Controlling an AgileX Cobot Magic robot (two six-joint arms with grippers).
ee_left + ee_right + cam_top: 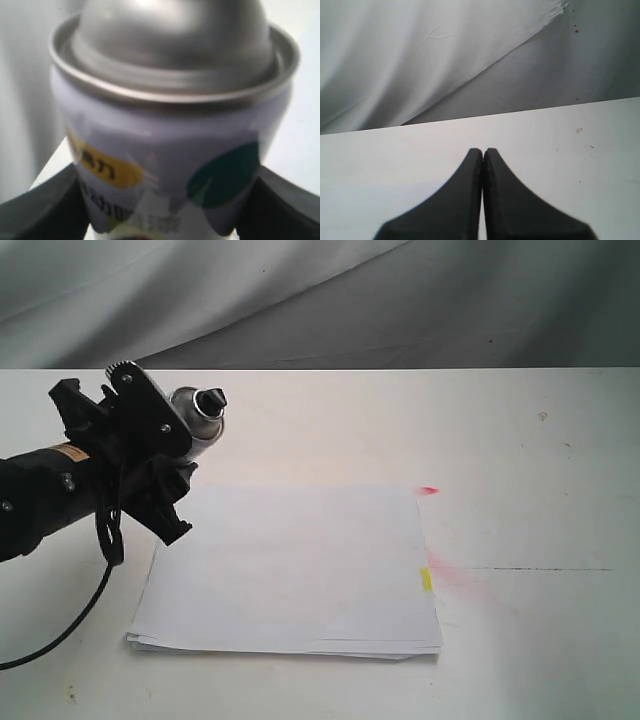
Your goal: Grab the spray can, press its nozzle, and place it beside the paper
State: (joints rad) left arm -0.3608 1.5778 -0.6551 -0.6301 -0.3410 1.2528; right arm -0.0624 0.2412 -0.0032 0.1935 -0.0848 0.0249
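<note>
My left gripper [165, 445] is shut on the spray can [198, 420] and holds it tilted off the table, just beyond the paper's far left corner. The black nozzle [213, 398] points toward the right. In the left wrist view the spray can [170, 150] fills the frame between the dark fingers [40, 215] of the left gripper [162, 212], showing its silver dome and lavender label; the nozzle is cut off there. The paper [300, 570] lies flat mid-table with a yellow mark [426, 580] at its right edge. My right gripper [483, 151] is shut on nothing above bare table, and is out of the exterior view.
Red spray stains [428, 490] mark the white table [540, 470] by the paper's far right corner and along its right edge. A grey cloth backdrop [320, 300] hangs behind the table. A black cable [60, 625] trails from the left arm.
</note>
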